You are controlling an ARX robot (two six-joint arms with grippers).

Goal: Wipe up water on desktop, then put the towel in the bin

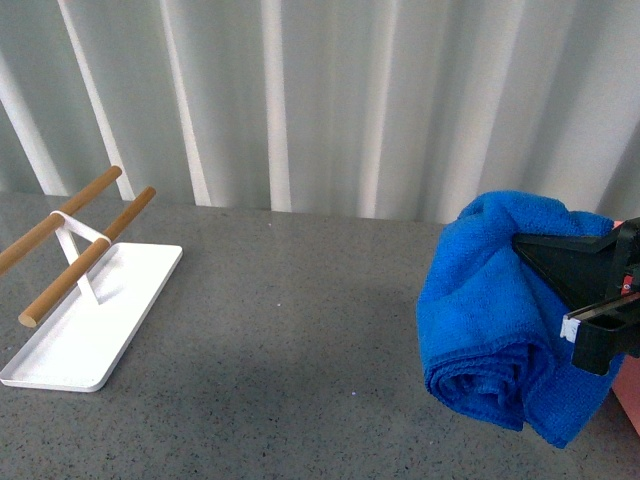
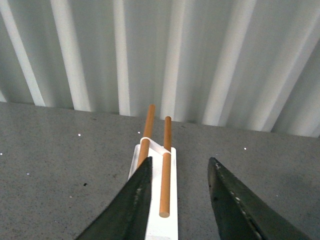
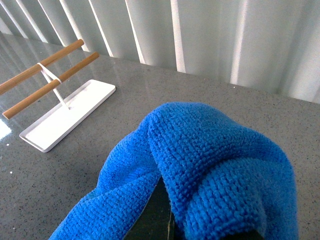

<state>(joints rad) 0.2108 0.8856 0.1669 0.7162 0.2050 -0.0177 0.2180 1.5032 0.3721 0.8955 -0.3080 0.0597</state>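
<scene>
A flat white rectangular plastic tray (image 1: 60,360) lies at the lower left of the front view, with its long side running towards the upper right. From it rises a thin white stand (image 1: 88,280), and this stand carries two round light-brown wooden rods (image 1: 85,262). The rods are parallel, side by side and above the tray. A white wall of vertical folds (image 1: 320,100) fills the upper half of the frame.
</scene>
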